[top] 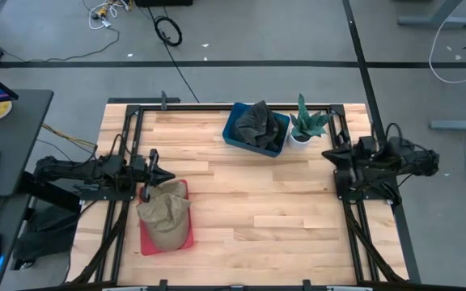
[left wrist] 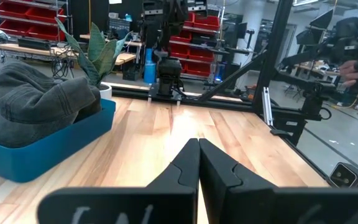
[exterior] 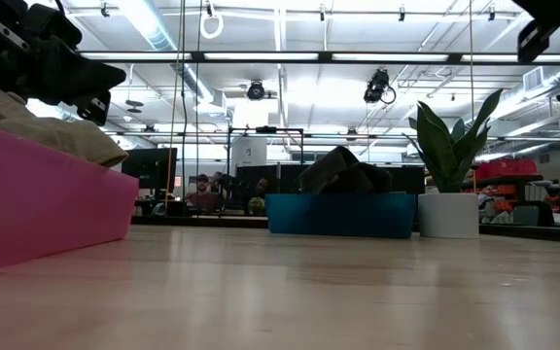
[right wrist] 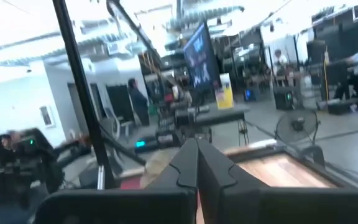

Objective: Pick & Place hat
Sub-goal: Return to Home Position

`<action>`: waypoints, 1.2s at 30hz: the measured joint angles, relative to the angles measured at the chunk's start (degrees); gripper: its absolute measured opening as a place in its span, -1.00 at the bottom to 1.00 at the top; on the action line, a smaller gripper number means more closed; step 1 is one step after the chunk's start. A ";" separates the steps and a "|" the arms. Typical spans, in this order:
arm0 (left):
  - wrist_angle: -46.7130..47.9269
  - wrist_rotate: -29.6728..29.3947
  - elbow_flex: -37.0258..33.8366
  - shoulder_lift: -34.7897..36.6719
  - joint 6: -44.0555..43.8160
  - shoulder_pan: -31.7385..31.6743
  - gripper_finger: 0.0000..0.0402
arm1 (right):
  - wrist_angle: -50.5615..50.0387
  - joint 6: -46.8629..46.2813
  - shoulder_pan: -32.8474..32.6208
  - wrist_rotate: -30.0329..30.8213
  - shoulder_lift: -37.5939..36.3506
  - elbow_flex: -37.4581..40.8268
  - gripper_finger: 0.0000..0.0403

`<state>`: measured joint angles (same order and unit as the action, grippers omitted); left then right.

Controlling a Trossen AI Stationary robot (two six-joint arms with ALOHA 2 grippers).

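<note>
A tan hat [top: 165, 212] lies on a red tray [top: 148, 241] at the table's near left; in the low view the hat [exterior: 47, 131] rests on the tray's pink wall [exterior: 37, 199]. My left gripper [top: 168, 175] is shut, level, just beyond the hat's far edge, pointing right; its fingertips [left wrist: 198, 144] touch nothing. A dark grey hat [top: 259, 125] sits in a blue bin [top: 235, 136] at the far middle. My right gripper [top: 328, 153] is shut at the table's right edge, folded back near its base.
A potted plant [top: 306, 128] in a white pot stands right of the blue bin. A black frame [top: 217, 107] runs round the table's edges. Bare wood [top: 265, 210] lies between the two arms. People sit in the room beyond the table.
</note>
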<state>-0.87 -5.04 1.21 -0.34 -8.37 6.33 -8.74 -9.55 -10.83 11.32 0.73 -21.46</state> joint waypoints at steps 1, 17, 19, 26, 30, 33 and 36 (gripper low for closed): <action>0.00 0.00 0.00 -0.01 -0.01 0.02 -0.96 | 0.41 0.11 0.01 0.06 -0.78 0.49 -0.99; -0.89 -0.02 -0.11 -0.70 -0.01 -0.04 -0.96 | 33.26 3.94 4.06 -4.90 -0.78 17.43 -0.99; -0.89 -0.02 -0.11 -0.70 -0.01 -0.04 -0.96 | 35.39 2.58 5.04 -4.91 -0.74 19.15 -0.99; -0.93 -0.03 -0.06 -0.74 -0.01 -0.04 -0.96 | 36.45 1.00 6.38 -7.38 -0.74 20.29 -0.99; -0.97 -0.01 -0.04 -0.74 0.00 -0.04 -0.96 | 35.84 1.92 6.38 -7.79 -0.74 20.29 -0.99; -0.97 0.00 -0.04 -0.74 0.00 -0.04 -0.96 | 31.26 1.00 6.39 -9.00 -0.74 20.29 -0.99; -0.97 -0.02 -0.04 -0.74 -0.01 -0.04 -0.96 | 25.76 1.02 6.38 -9.30 -0.74 20.29 -0.99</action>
<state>-1.85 -5.06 1.17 -1.08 -8.38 6.28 17.02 -8.53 -4.45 2.03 -0.01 -1.17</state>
